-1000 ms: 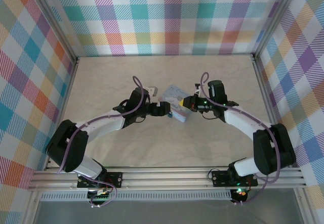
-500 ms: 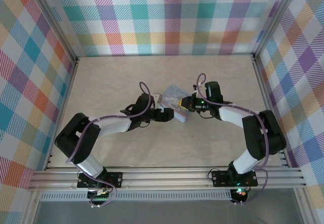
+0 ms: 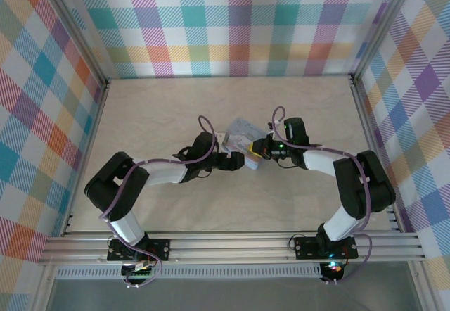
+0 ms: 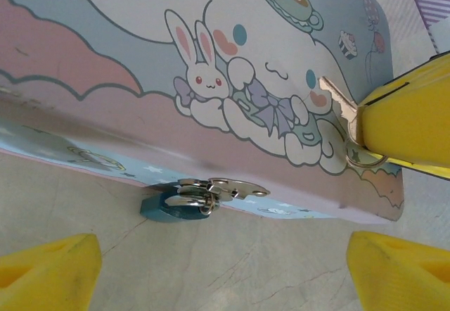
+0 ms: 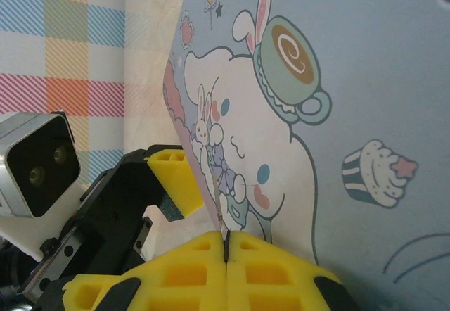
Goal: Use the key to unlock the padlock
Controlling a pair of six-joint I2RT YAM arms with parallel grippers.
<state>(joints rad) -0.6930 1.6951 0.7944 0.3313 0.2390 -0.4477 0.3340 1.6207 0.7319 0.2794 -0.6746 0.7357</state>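
High rear overhead view; both wrist views very near the tin (from opposite sides).

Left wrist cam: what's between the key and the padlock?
In the left wrist view, the tin's printed lid and its silver hasp lie between the key, pinched in the right tool, and the padlock.

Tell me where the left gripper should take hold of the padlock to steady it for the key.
Grip the padlock by its teal body, across its ends, coming in low along the table from the tin's front. Its shackle is hooked through the silver latch, so likely only the body is free; the open left gripper faces it.
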